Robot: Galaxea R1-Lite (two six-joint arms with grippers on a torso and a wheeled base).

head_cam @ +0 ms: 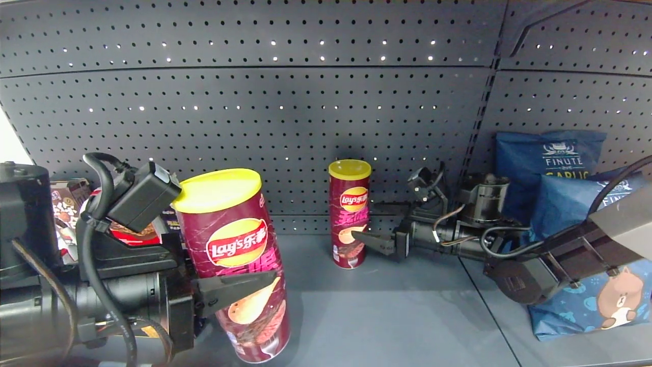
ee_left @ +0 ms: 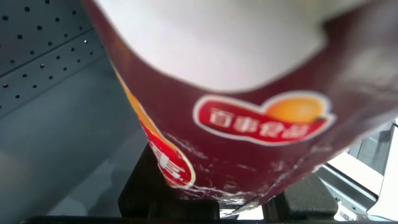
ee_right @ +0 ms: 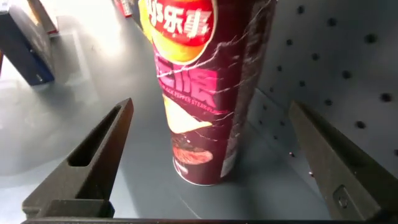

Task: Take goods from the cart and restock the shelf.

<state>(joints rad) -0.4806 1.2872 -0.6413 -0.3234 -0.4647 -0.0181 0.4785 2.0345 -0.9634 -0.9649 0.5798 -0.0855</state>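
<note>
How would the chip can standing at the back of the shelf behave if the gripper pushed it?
The chip can is tall and narrow on a small base, so a push high up would probably tip it. Being round, it would likely roll once down. Its glossy wrap looks slippery, so the right gripper may need a firm grip.

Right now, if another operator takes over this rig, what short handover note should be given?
Left gripper: shut on a maroon cardboard chip can with a yellow lid, slightly tilted over the front left of the grey metal shelf; whether its base touches is unclear.
Right gripper: open, fingers on either side of a second identical can, upright at the back by the perforated panel.
Done: one can stands on the shelf.
To do: set the held can down upright, release, then probably fetch more goods.
</note>
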